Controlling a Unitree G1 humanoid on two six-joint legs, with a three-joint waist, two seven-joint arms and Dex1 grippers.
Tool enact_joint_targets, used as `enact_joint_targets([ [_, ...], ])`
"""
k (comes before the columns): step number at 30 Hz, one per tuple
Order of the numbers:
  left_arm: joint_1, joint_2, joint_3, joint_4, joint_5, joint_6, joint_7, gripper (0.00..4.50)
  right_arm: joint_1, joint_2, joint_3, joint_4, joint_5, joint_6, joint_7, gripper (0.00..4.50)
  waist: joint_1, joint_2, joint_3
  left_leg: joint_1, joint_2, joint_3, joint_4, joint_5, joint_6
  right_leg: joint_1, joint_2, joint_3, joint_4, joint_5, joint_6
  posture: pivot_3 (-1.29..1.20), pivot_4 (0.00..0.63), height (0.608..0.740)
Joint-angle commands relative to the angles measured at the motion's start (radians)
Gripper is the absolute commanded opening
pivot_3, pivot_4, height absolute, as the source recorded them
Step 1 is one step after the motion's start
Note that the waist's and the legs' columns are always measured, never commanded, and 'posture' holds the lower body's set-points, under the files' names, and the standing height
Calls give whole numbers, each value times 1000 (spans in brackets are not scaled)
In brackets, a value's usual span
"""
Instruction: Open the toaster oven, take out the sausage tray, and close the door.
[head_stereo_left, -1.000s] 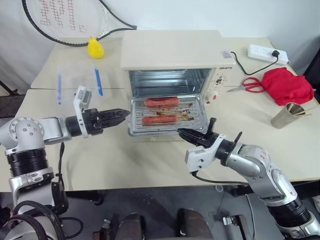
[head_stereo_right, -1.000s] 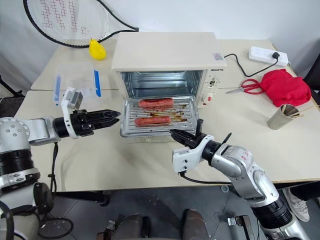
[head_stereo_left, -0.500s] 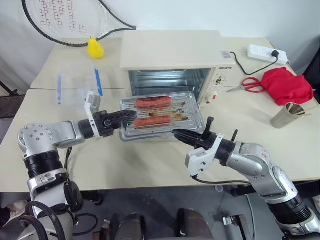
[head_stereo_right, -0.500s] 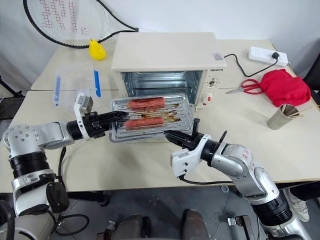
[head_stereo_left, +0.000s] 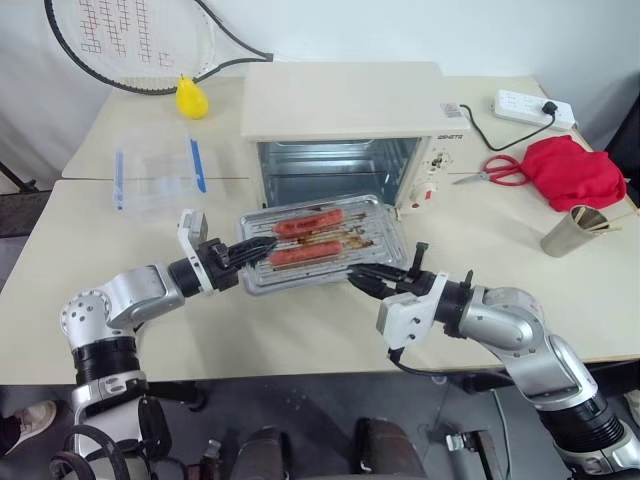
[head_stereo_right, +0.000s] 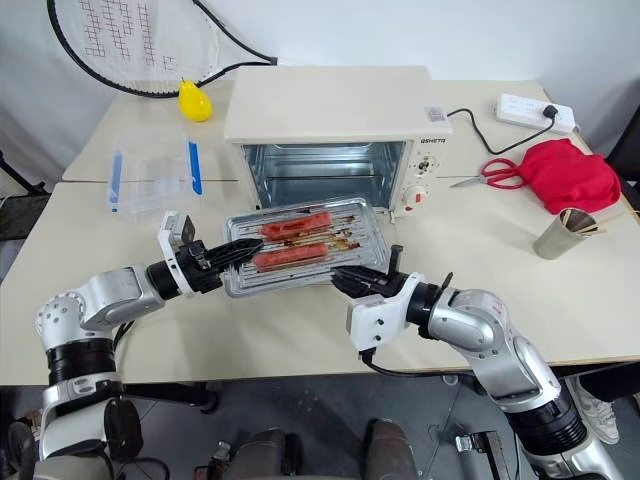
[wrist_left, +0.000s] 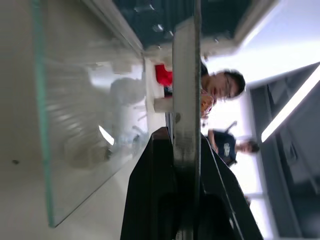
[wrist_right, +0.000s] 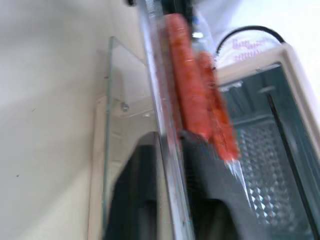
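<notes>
Now my left gripper (head_stereo_left: 262, 249) pinches sausage tray (head_stereo_left: 325, 243) rim; right gripper (head_stereo_left: 365, 280) loosening (tray tilted), sausages (head_stereo_left: 308, 222) may roll off.

left claw (wrist_left: 186, 165) clamped on sausage tray (wrist_left: 186, 100) edge, glass door (wrist_left: 85, 125) beside

Toaster oven (head_stereo_left: 345, 105): we see a cream-white box, front open, its ribbed metal cavity bare.
Door (wrist_right: 100, 165): we see its glass panel folded down flat beneath the tray.
Sausage tray (head_stereo_left: 322, 242): silver, wire rack, two reddish-brown sausages; we see it out in front of the oven, tilted.
</notes>
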Motion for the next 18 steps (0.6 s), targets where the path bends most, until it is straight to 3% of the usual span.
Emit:
enact_joint_targets([
  [1, 58, 6, 59, -45, -65, -26, -5, 0, 21, -31, -70, -8, 53, -36, -9, 1932, 0, 0, 0, 0, 0, 0, 0, 0, 0, 0, 0, 0, 0, 0, 0, 0, 150, 740],
  [4, 136, 40, 103, -61, -65, -1, -70, 0, 53, -56, -118, 36, 146, -73, 16, 2957, -1, 0, 0, 0, -1, 1, 0, 0, 0, 0, 0, 0, -1, 0, 0, 0, 150, 740],
  [7, 210, 95, 134, -78, -65, 33, -172, 0, 80, -80, -179, 125, 228, -88, 32, 2957, -2, 0, 0, 0, -1, 2, 0, 0, 0, 0, 1, 0, -1, 0, 0, 0, 150, 740],
  [10, 311, 157, 164, -99, -65, 58, -292, 0, 89, -95, -232, 255, 291, -114, 47, 2300, -3, 0, 0, 0, -1, 2, 0, 0, 0, 0, 1, 0, -1, 0, 0, 0, 150, 740],
  [13, 412, 190, 191, -135, -65, 55, -387, 0, 88, -110, -245, 384, 333, -206, 90, 1313, -3, 0, 0, 1, 0, 3, 0, 0, 0, 0, 1, 1, -2, 0, 0, 0, 150, 740],
  [16, 558, 163, 288, -186, -65, 4, -454, 0, 50, -108, -234, 573, 392, -282, 179, 276, -5, 0, 0, 1, 0, 3, -1, 0, 0, 1, 1, 2, -3, 0, 0, 0, 150, 740],
  [18, 599, 123, 334, -211, -65, -48, -448, 0, 30, -95, -226, 631, 442, -233, 233, 32, -5, 0, 0, 1, 1, 4, -1, 0, 0, 1, 1, 1, -3, 0, 0, 0, 150, 740],
])
